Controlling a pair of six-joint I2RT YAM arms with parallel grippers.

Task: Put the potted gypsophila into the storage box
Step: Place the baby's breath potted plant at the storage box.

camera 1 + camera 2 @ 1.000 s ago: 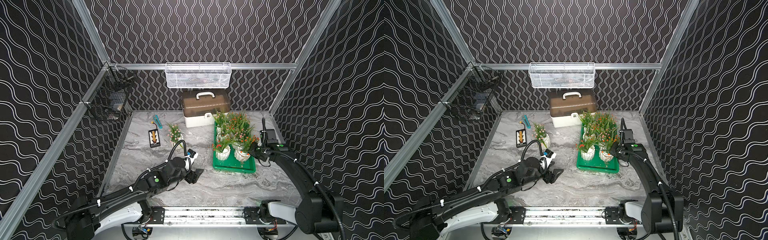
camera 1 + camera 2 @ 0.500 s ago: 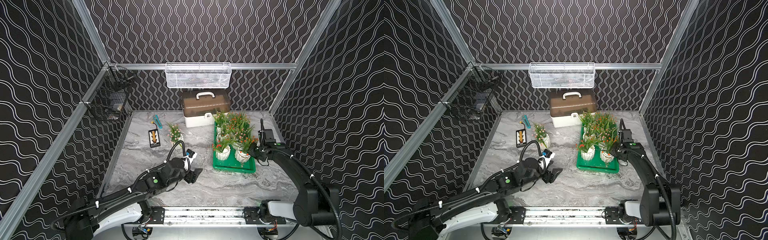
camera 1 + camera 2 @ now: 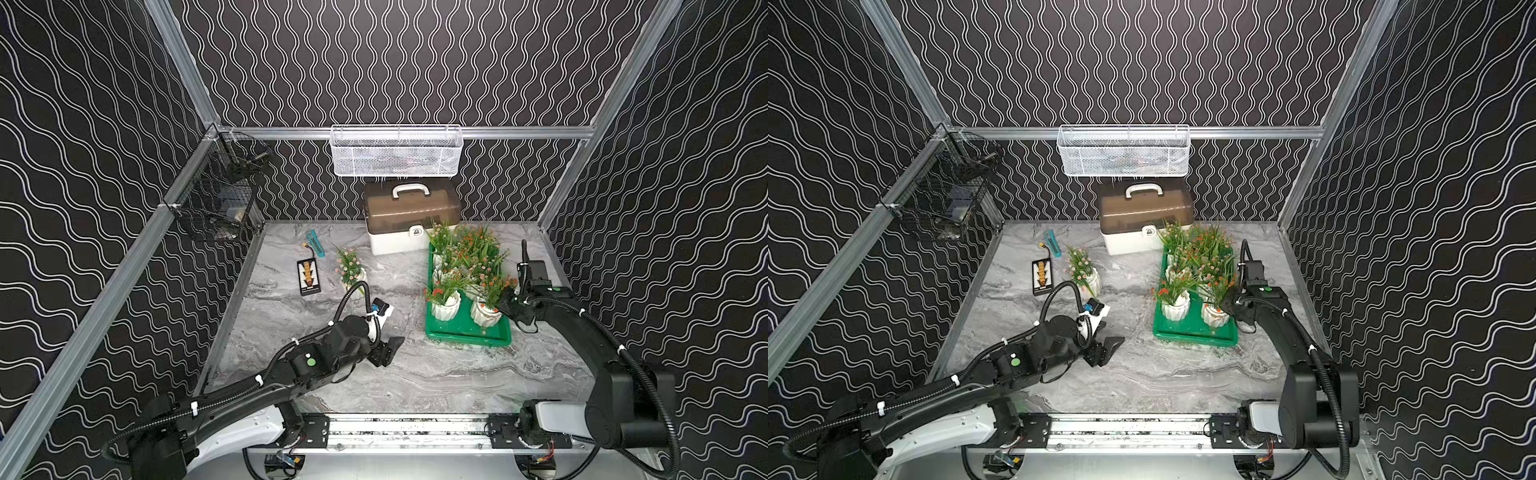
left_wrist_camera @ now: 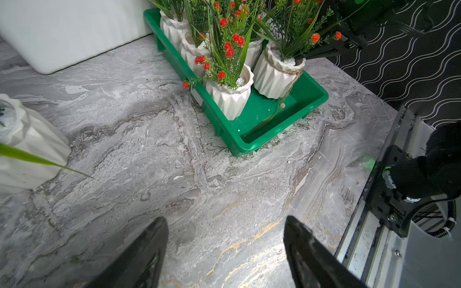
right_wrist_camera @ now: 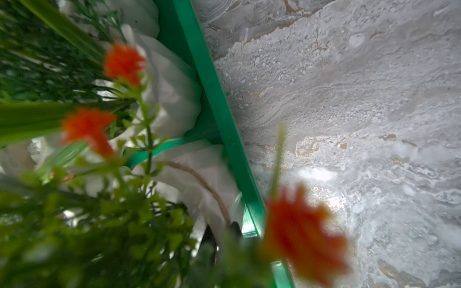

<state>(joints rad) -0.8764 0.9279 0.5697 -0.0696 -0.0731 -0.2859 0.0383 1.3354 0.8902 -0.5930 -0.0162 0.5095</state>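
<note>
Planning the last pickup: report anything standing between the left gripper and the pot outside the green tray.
Nothing visible does: only bare table separates the open left gripper from the lone pot. The black card lies off to the side.

A brown-lidded white case (image 3: 411, 220) sits at the back under a hanging white mesh basket (image 3: 395, 151); a black card (image 3: 308, 277) lies nearby.

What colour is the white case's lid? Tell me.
Translucent brown lid, best seen in a top view.
</note>
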